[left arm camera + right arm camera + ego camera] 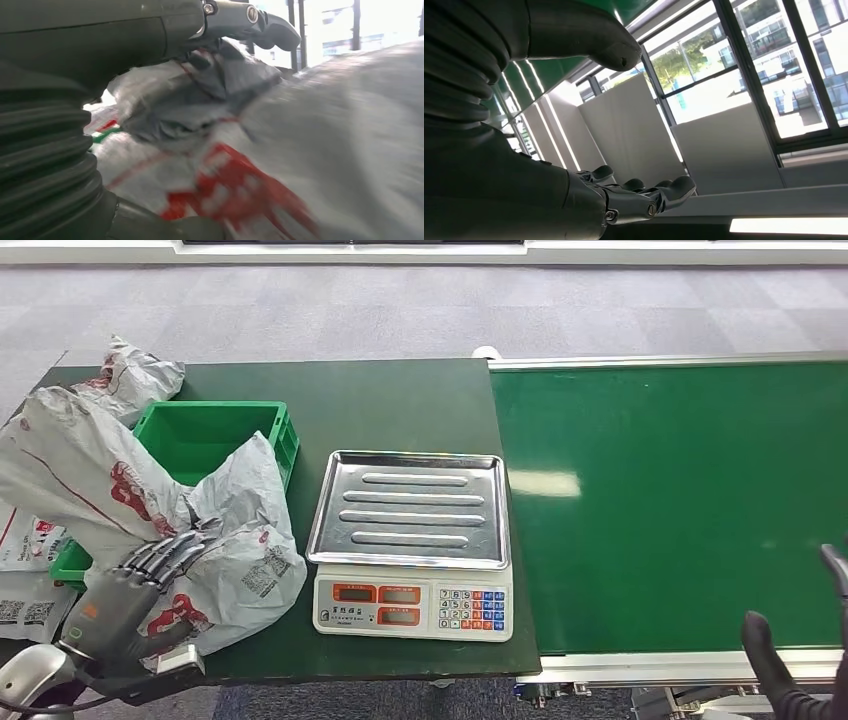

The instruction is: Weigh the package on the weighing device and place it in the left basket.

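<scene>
Your left hand [140, 585] is open over the crumpled grey plastic mailer package with red printing [235, 540], fingers laid over its top and thumb beneath; the left wrist view shows the thumb [260, 22] over the bag's folds [240, 150]. That package sits at the front left of the dark green table [400, 400], partly draped over the near right corner of the green plastic basket [215, 435] and just beside the scale. More grey mailers [60, 465] lie heaped to the left of the basket and over its edge. The white electronic scale with its ribbed steel pan [410, 508] stands bare at the table's right side, next to the green conveyor belt [670, 500]. Your right hand [800, 655] hangs low beyond the belt's near edge, fingers [644, 197] spread and grasping nothing.
</scene>
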`<action>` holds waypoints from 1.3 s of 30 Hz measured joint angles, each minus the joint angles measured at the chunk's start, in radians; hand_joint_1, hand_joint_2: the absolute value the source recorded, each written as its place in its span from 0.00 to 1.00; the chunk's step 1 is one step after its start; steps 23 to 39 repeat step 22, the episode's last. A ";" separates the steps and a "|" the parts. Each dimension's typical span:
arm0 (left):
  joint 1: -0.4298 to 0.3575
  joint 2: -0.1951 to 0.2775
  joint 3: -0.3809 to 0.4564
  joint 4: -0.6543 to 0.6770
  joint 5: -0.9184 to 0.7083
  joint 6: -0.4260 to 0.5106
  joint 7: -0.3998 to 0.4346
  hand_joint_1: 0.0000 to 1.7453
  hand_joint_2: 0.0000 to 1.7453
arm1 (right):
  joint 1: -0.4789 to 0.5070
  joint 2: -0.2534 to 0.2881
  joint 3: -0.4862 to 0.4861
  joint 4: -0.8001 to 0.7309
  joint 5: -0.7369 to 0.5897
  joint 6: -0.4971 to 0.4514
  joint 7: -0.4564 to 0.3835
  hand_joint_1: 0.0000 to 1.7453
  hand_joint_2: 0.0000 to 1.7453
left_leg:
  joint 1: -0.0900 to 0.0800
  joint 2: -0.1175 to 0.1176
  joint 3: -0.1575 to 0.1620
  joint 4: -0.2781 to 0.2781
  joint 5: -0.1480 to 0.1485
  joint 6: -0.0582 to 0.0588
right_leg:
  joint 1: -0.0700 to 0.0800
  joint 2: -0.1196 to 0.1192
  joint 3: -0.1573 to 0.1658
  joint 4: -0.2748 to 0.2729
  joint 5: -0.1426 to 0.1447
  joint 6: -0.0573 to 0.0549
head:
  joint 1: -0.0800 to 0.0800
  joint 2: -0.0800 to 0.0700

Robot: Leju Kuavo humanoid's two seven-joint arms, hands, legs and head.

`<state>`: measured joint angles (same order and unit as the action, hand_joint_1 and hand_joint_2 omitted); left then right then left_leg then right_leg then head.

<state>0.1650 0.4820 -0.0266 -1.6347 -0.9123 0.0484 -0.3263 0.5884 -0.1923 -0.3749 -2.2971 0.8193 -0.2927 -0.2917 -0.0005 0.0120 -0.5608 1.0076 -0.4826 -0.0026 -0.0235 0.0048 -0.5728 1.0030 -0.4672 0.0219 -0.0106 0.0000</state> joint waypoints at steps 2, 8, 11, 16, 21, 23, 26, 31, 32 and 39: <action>0.001 -0.024 -0.033 -0.017 -0.012 0.015 0.013 0.00 0.25 | -0.004 -0.009 0.022 0.007 0.007 -0.019 0.019 0.00 1.00 | 0.000 -0.001 0.000 0.000 0.000 0.000 | 0.000 -0.001 0.000 0.000 0.000 0.000 | 0.000 0.000; -0.036 -0.071 -0.088 -0.044 -0.009 0.090 0.078 0.00 0.00 | 0.000 -0.043 0.060 0.015 0.008 -0.050 0.057 0.00 1.00 | 0.000 -0.002 0.000 0.000 0.001 0.000 | 0.000 -0.002 0.001 0.000 0.000 0.000 | 0.000 0.000; -0.058 -0.085 -0.098 -0.057 -0.036 0.145 0.097 0.00 0.00 | -0.004 -0.053 0.078 0.021 0.013 -0.054 0.063 0.00 1.00 | 0.000 -0.002 0.000 0.000 0.001 0.000 | 0.001 -0.002 0.001 0.000 0.000 0.000 | 0.000 0.000; -0.079 -0.088 -0.102 -0.083 0.001 0.179 0.104 0.00 0.00 | -0.014 -0.066 0.097 0.035 0.018 -0.062 0.080 0.00 0.25 | 0.001 -0.002 0.001 0.000 0.001 0.000 | 0.001 -0.002 0.001 0.000 0.000 0.000 | 0.000 0.000; -0.126 -0.059 -0.069 -0.137 0.107 0.259 0.085 0.00 0.00 | -0.008 -0.081 0.099 0.038 0.015 -0.075 0.093 0.00 0.00 | 0.002 -0.003 0.000 0.000 0.001 -0.001 | 0.003 -0.003 0.001 0.000 0.000 0.000 | 0.000 0.000; -0.135 -0.056 -0.064 -0.144 0.113 0.266 0.083 0.00 0.00 | -0.007 -0.083 0.099 0.038 0.014 -0.075 0.095 0.00 0.00 | 0.002 -0.003 0.000 0.000 0.002 -0.001 | 0.003 -0.003 0.002 0.000 0.000 0.000 | 0.000 0.000; -0.135 -0.056 -0.064 -0.144 0.113 0.266 0.083 0.00 0.00 | -0.007 -0.083 0.099 0.038 0.014 -0.075 0.095 0.00 0.00 | 0.002 -0.003 0.000 0.000 0.002 -0.001 | 0.003 -0.003 0.002 0.000 0.000 0.000 | 0.000 0.000; -0.135 -0.056 -0.064 -0.144 0.113 0.266 0.083 0.00 0.00 | -0.007 -0.083 0.099 0.038 0.014 -0.075 0.095 0.00 0.00 | 0.002 -0.003 0.000 0.000 0.002 -0.001 | 0.003 -0.003 0.002 0.000 0.000 0.000 | 0.000 0.000; -0.135 -0.056 -0.064 -0.144 0.113 0.266 0.083 0.00 0.00 | -0.007 -0.083 0.099 0.038 0.014 -0.075 0.095 0.00 0.00 | 0.002 -0.003 0.000 0.000 0.002 -0.001 | 0.003 -0.003 0.002 0.000 0.000 0.000 | 0.000 0.000; -0.135 -0.056 -0.064 -0.144 0.113 0.266 0.083 0.00 0.00 | -0.007 -0.083 0.099 0.038 0.014 -0.075 0.095 0.00 0.00 | 0.002 -0.003 0.000 0.000 0.002 -0.001 | 0.003 -0.003 0.002 0.000 0.000 0.000 | 0.000 0.000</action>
